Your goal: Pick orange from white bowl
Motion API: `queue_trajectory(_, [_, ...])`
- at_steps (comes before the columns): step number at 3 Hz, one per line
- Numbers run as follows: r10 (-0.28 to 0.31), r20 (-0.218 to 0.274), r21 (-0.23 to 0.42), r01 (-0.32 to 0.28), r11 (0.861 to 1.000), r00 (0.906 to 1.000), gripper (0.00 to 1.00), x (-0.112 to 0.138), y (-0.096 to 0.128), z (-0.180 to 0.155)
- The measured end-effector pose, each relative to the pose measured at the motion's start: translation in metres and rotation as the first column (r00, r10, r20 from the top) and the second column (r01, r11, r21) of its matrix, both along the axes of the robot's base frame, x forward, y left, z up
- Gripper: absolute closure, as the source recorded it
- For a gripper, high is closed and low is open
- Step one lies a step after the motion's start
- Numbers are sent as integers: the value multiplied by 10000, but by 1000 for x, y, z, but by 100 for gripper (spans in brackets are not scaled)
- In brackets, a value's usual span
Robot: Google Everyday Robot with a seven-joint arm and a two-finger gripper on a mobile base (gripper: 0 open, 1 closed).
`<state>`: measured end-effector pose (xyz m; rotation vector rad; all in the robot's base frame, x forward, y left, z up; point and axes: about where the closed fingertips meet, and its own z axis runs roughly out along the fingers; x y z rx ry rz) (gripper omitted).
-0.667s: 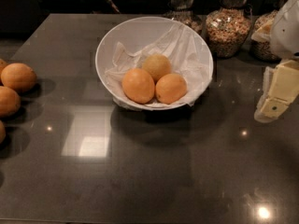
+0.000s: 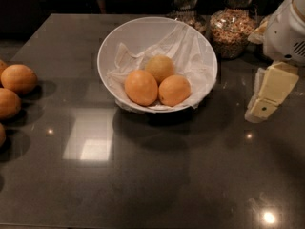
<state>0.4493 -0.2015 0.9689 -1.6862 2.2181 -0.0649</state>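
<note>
The white bowl (image 2: 143, 35), lined with crumpled white paper, stands at the middle back of the dark table. It holds three fruits. The orange (image 2: 174, 90) is the roundish bright one at the front right. A slightly larger egg-shaped bright orange fruit (image 2: 141, 87) touches it on the left. A paler yellowish-tan fruit (image 2: 159, 68) sits behind both. My gripper (image 2: 258, 113), cream-coloured, hangs to the right of the bowl, well above the table and clear of the rim. It holds nothing.
Several oranges (image 2: 18, 78) lie on the table at the left edge. Two glass jars (image 2: 231, 30) with grainy contents stand behind the bowl at the back right. The white arm housing (image 2: 286, 32) is at the right edge.
The gripper has shifted a little to the left, toward the bowl. The fruits and the bowl have not moved.
</note>
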Motion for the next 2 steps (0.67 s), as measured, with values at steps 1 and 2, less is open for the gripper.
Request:
queue_trajectory(1, [-415,172,804,400,9960,9990,0,10,26,-7])
queue_trajectory(2, [-424,274,1447,380,9888,9987,0,25,51,-13])
